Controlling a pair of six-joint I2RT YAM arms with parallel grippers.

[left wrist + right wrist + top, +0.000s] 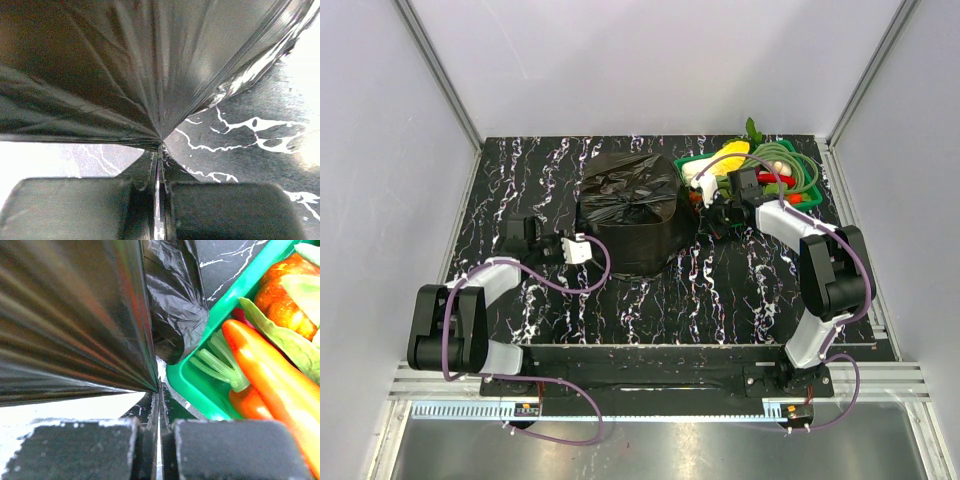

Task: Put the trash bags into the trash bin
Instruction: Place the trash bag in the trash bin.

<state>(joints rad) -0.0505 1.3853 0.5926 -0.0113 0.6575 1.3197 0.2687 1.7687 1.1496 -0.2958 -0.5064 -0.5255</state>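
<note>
- The surface (720, 290) is black with white veining. It carries everything between the two arms.
- The trash bag (628, 200) is the biggest thing on it, a glossy black sheet heaped in a tall mound at the middle of the far half. It seems to be draped over the trash bin, which I cannot see under the plastic.
- I judge the bag light, limp and slippery. It will sag, cling and trap air, and it keeps no shape of its own.
- It looks thin enough to tear if dragged hard over a rim or the tray's corner.
- The best hold is a bunched fold near an edge, pinched through several layers, one on each side so the sheet can be spread or lowered evenly.
- The green tray (200, 385) of vegetables sits just right of the mound. A crumpled flap of bag touches its wall.
- The right gripper (159, 390) is pinched tight on a gathered pleat of bag beside that tray, with the film fanning out taut from its tips.
- The left gripper (159, 152) is likewise clamped on a pleat at the mound's left side, low over the surface.
</note>
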